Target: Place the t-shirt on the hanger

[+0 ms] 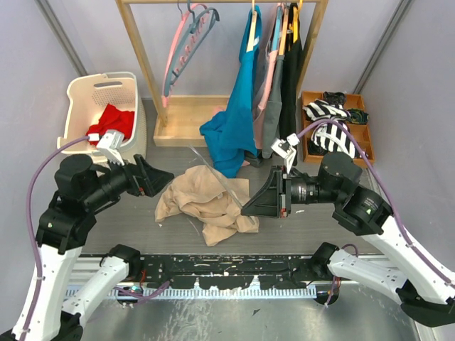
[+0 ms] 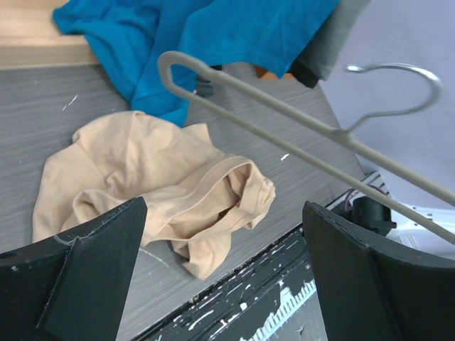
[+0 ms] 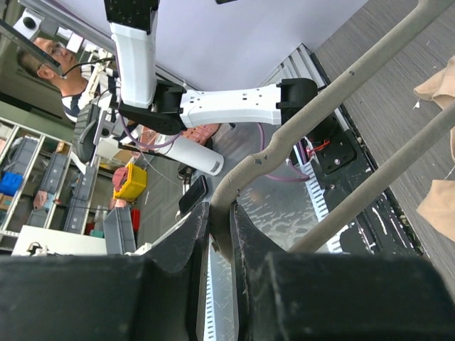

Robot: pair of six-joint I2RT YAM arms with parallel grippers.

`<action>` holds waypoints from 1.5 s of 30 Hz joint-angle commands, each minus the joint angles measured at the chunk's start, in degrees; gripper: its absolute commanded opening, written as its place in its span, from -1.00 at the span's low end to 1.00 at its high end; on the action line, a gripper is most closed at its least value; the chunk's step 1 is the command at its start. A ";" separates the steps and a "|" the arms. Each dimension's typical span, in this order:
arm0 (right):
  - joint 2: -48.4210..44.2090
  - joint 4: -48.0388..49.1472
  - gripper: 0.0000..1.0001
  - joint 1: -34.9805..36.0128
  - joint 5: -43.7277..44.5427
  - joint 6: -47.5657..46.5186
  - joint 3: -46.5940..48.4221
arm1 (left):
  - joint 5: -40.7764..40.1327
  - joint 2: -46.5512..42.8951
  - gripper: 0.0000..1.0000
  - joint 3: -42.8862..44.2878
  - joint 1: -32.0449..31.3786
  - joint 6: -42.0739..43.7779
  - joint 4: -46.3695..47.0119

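At the upper left of the top view you have a white slotted plastic laundry basket [image 1: 77, 96] with a red cloth [image 1: 115, 121] in it. Just right of it, your left gripper [image 1: 158, 179] hangs over the grey wood-grain table [image 1: 135, 227] with its jaws spread as wide as they go and nothing between them. In the left wrist view, the black fingers [image 2: 85, 273] frame the shirt from either side without touching it.

The plain beige short-sleeved t-shirt [image 1: 206, 202] lies crumpled in a heap at the centre of the frame, flat on the table. The thin, pale grey plastic hanger [image 1: 217, 172] slants above it, its hook toward the right in the left wrist view [image 2: 284, 135].

Right of centre, your right gripper [image 1: 257, 202] is nearly closed. The right wrist view [image 3: 220, 234] shows it pinching the hanger [image 3: 341, 92] beside a bend in the bar. A teal-blue garment [image 1: 231, 128] hangs behind, at upper centre.
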 commanded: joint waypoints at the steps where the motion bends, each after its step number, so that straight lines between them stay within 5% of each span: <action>1: -0.29 6.73 -0.98 -0.07 -0.68 0.69 0.23 | 6.00 -2.21 0.96 -1.87 0.25 -0.34 6.27; 19: 4.72 25.03 -0.99 -0.04 -2.60 9.46 -6.35 | 11.55 0.03 0.98 -6.95 0.07 -6.10 22.55; 35: 9.18 34.44 -0.99 1.29 -3.35 13.59 -8.61 | 6.35 4.02 0.98 -7.04 -4.33 -3.79 26.86; 45: 12.07 38.54 -0.99 3.40 -3.16 14.70 -8.54 | -0.31 6.72 0.79 -7.34 -9.21 -1.61 27.39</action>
